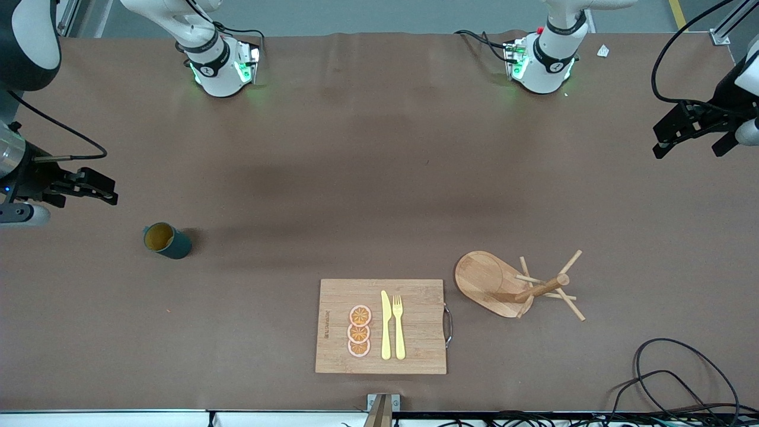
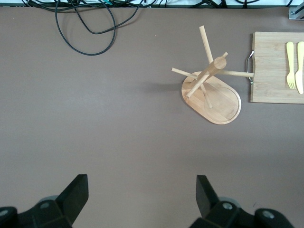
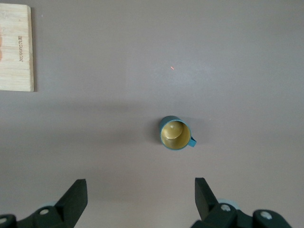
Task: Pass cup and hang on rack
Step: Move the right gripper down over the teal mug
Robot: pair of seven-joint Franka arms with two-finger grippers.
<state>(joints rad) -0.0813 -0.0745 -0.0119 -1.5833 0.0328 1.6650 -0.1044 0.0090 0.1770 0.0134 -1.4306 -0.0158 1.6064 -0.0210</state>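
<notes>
The dark teal cup [image 1: 166, 240] with a mustard-yellow inside stands upright on the brown table toward the right arm's end. It also shows in the right wrist view [image 3: 175, 133], handle to one side. The wooden rack [image 1: 522, 287] stands on its oval base toward the left arm's end, with thin pegs sticking out of its post; it also shows in the left wrist view [image 2: 212, 92]. My right gripper [image 1: 109, 188] [image 3: 139, 187] is open and empty, in the air beside the cup. My left gripper [image 1: 688, 151] [image 2: 141, 183] is open and empty, over bare table away from the rack.
A rectangular wooden cutting board [image 1: 415, 350] lies near the front edge between cup and rack, with a yellow knife [image 1: 386, 326], a yellow fork [image 1: 398, 326] and orange slices [image 1: 359, 331] on it. Black cables [image 1: 682, 379] lie at the front corner near the rack.
</notes>
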